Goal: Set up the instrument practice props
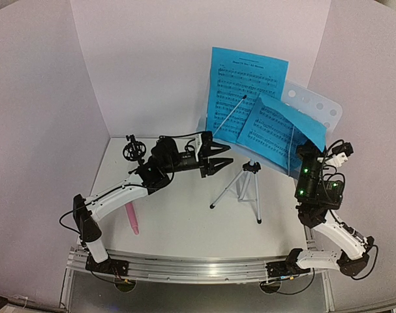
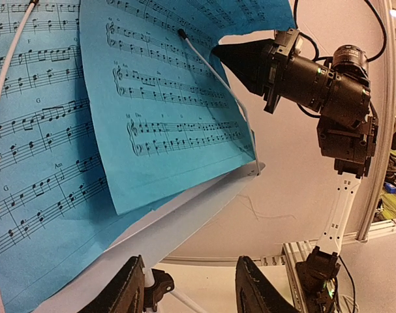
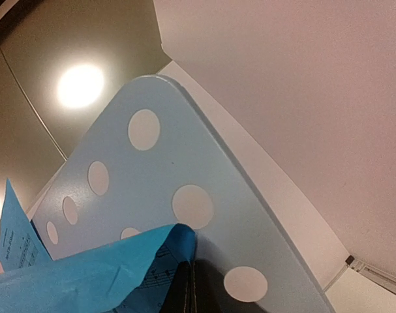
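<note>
Music stand (image 1: 244,181) is up on its tripod at table centre, pale perforated desk (image 1: 318,104) at its 1 o'clock, facing the arms.

Two sheets on the desk:
- upright blue page (image 1: 243,78) at 11 o'clock of the tripod, with a thin white retaining wire (image 1: 231,112) lying diagonally across it
- tilted blue page (image 1: 282,127) at 1 o'clock, overlapping the first sheet's lower right and sagging forward off the desk. Its top corner has peeled away, so the desk holes show behind it in the right wrist view.

Right gripper (image 1: 300,149): jaws closed, nipping the 3 o'clock edge of the tilted blue page. The left wrist view shows its black tip meeting the paper edge, and the right wrist view has the blue corner running right into the finger seam.

Left gripper (image 1: 229,156): fingers (image 2: 129,290) spread apart, nothing between them. It hangs level at 9 o'clock of the stand pole, just short of the desk's lower lip, pointing at the sheets. The stand's black hub shows in the gap, not touched as far as I can tell.

Pink stick microphone (image 1: 131,218) lies flat on the table at 8 o'clock of the stand, partly under the left arm, well apart from both grippers.

Black tripod mic mount (image 1: 132,151) stands at 9 o'clock, near the back wall (cradle shows no mic).
</note>
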You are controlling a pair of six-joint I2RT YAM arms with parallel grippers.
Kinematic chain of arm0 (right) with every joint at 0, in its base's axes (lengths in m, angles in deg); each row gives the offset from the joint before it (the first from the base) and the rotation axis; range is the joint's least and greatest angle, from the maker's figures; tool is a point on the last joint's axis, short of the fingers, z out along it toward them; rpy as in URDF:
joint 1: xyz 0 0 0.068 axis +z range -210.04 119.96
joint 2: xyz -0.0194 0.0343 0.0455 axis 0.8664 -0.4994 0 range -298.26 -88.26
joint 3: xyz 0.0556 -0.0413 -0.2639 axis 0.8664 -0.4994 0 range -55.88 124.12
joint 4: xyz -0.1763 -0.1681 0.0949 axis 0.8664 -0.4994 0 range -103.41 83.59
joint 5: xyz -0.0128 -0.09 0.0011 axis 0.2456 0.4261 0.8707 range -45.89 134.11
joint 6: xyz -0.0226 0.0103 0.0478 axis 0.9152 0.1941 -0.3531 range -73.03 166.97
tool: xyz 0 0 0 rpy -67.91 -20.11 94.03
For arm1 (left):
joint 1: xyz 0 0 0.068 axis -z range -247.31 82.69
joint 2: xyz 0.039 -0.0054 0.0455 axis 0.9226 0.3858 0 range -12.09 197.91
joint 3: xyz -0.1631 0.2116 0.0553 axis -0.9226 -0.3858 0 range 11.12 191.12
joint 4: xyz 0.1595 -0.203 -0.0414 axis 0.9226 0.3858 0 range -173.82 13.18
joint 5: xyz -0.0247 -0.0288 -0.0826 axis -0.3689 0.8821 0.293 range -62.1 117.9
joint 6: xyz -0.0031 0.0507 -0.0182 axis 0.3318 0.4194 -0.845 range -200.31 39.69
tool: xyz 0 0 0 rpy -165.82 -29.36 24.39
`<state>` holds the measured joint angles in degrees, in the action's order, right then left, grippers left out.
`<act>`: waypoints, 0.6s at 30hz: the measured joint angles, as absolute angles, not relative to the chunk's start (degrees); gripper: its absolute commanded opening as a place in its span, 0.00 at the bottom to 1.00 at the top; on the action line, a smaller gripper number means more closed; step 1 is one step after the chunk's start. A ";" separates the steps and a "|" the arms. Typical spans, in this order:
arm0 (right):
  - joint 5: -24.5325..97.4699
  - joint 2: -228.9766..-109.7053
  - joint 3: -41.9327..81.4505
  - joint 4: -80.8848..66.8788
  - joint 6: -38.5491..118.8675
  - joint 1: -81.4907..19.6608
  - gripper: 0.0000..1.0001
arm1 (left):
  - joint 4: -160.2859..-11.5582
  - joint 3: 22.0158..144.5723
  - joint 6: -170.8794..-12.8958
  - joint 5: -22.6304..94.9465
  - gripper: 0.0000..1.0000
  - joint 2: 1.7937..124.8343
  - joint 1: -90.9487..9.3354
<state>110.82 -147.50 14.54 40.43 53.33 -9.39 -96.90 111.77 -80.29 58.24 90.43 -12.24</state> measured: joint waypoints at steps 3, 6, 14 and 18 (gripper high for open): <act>111.74 -146.32 13.35 40.62 52.84 -9.39 0.00 | -96.97 111.77 -79.92 58.29 0.48 90.44 -12.24; 112.23 -145.80 13.25 40.74 53.17 -9.39 0.00 | -97.28 111.77 -79.64 58.33 0.48 90.45 -12.24; 111.84 -144.87 15.08 33.79 55.01 -9.39 0.00 | -97.40 111.77 -78.71 58.31 0.48 90.45 -12.24; 111.95 -143.18 15.11 30.21 55.25 -9.39 0.00 | -97.40 111.79 -78.61 58.29 0.48 90.79 -12.24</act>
<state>111.95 -143.18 15.11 30.21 55.25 -9.39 -97.40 111.79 -78.61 58.29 90.79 -12.24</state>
